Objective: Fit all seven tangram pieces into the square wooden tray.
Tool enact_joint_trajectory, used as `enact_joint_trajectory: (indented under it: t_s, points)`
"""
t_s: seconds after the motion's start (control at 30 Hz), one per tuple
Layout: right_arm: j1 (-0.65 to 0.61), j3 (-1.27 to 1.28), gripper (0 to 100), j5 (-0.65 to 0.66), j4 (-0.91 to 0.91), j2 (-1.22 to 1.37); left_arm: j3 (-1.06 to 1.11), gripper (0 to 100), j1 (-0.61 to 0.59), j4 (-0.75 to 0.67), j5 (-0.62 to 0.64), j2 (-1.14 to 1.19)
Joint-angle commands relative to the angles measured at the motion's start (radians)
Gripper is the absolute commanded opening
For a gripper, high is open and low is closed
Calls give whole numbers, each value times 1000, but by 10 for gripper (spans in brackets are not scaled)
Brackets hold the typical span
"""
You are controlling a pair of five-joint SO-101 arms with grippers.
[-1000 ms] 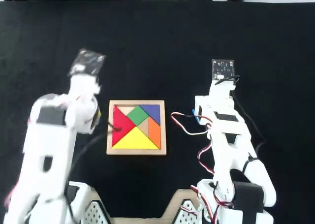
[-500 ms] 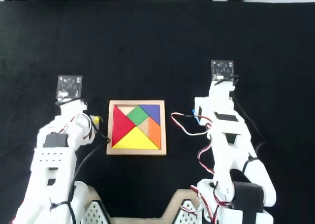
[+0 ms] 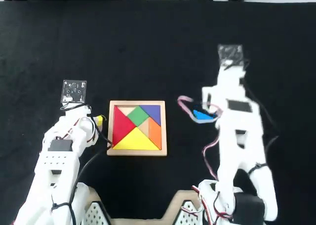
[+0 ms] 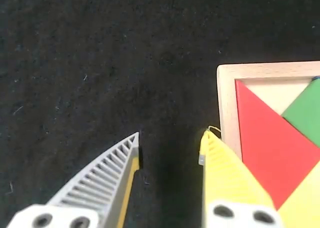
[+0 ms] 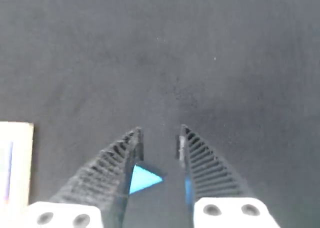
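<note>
The square wooden tray [image 3: 137,152] lay near the bench's [image 3: 158,37] middle, holding red, green, blue, orange and yellow tangram pieces [image 3: 136,140]. My left fingers [image 4: 171,135] gaped wide just beside its left rim. My right fingers [image 5: 160,129] stood narrowly parted, well apart from it.

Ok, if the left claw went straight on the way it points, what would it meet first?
Only bare black table lies ahead of the left claw; the wooden tray sits off to one side. Depth is unclear, but it would probably touch the table first.
</note>
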Motion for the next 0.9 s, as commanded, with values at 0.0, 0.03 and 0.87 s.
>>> enact_joint_trajectory:
  t_s: [0.0,0.03,0.87]
  points:
    - [-5,-364,126,353,356,84,-7,202,8,-12,0,2]
    - [-6,-414,125,457,413,130,-7,202,10,-12,0,2]
    - [-63,-513,127,1031,499,622,-5,202,19,-14,0,3]
